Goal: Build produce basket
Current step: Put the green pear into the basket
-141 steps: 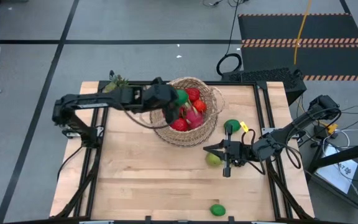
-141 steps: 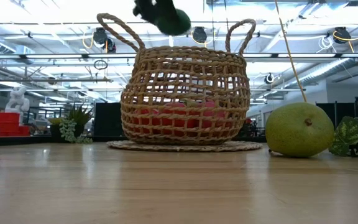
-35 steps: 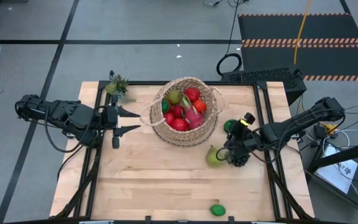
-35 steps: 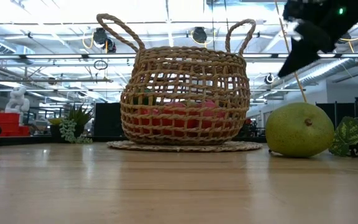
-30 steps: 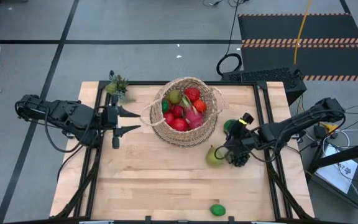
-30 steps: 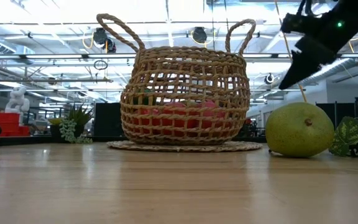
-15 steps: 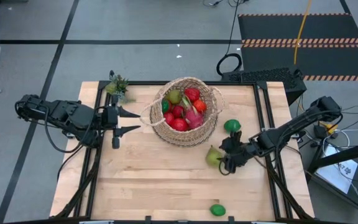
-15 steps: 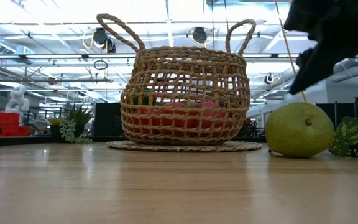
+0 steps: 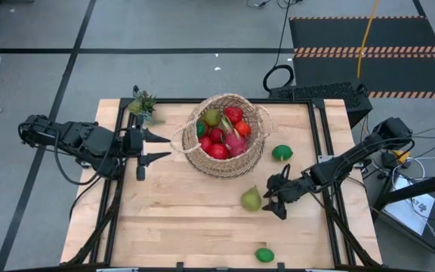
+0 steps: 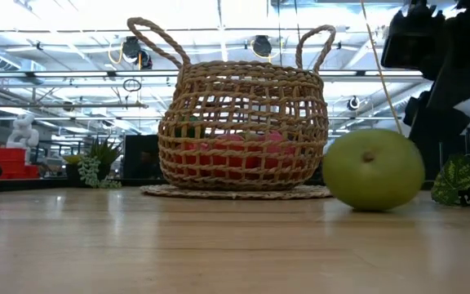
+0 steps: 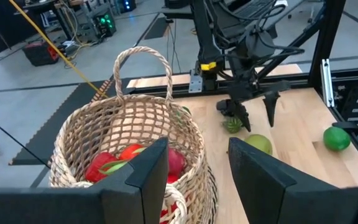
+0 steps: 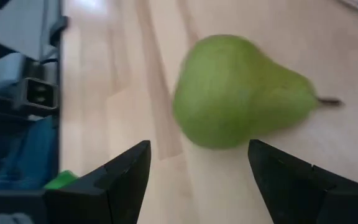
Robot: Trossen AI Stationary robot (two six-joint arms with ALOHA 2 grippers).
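High view: pear (image 9: 251, 199) on side, stem toward basket (image 9: 225, 136).

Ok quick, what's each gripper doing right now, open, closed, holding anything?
Left gripper: open, empty, waiting left of the basket.
Right gripper: open, holding nothing, beside the pear lying on the table.

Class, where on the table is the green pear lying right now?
In the high view the pear lies on the bare wood right of centre, below the basket and just left of the right hand, which stands open.
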